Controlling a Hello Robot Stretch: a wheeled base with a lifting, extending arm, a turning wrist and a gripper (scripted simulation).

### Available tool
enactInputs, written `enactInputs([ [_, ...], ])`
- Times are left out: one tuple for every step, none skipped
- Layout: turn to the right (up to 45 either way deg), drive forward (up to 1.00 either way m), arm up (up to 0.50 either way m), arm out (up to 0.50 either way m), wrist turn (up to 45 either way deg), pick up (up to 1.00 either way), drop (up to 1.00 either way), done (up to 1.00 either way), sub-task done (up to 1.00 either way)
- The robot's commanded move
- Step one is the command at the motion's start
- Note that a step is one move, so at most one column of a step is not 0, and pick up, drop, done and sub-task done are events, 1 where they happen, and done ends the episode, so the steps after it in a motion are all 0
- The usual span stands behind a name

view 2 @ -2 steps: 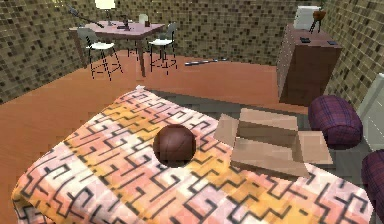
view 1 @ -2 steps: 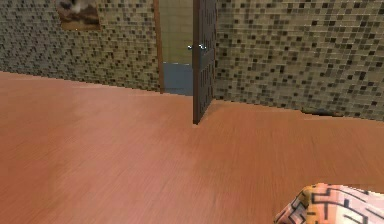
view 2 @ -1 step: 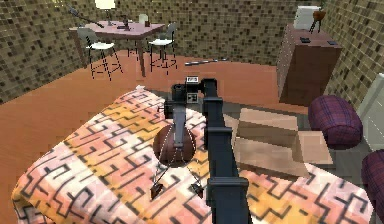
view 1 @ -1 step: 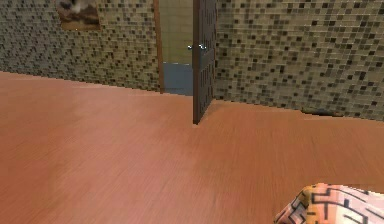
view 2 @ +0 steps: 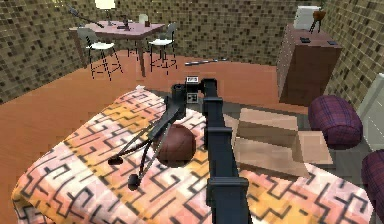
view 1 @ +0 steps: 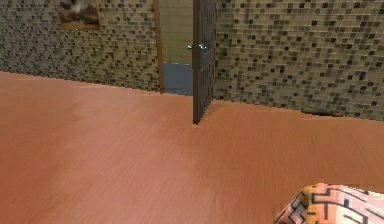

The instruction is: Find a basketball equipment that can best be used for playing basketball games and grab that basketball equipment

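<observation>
Ball: A round brown ball [view 2: 180, 148] lies on the bed [view 2: 70, 170], about in the middle and away from every edge. From its shape and color I think it is the basketball to grab.
Why it sits there: The soft quilt likely keeps it from rolling.
Arm: The dark arm [view 2: 222, 150] reaches out over the bed, so the robot is parked right at the bed's near edge.
Gripper: The gripper [view 2: 124, 170] hangs over the quilt with its thin fingers pointing toward the bed's left edge. The ball is just beside it. I cannot tell if they touch, but the gripper holds nothing; the ball lies on the bed right there.
Close things: Flat tan blocks [view 2: 265, 140] lie on the bed on the other side of the arm. A bump could push the ball toward them.
Bed edges: The left edge drops to bare floor [view 1: 100, 140].
Open room: Ahead is wide floor up to a tiled wall and a half-open door [view 1: 205, 60]. A bed corner [view 1: 330, 205] sits close.
Far things: A table [view 2: 120, 30], a dresser [view 2: 308, 65] and the bed's purple pillows [view 2: 335, 118] stand well apart from the ball.
</observation>
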Motion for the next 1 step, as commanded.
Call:
enactInputs([
  [0.0, 0.0, 0.0, 0.0, 45.0, 0.0, 0.0, 0.0, 0.0],
])
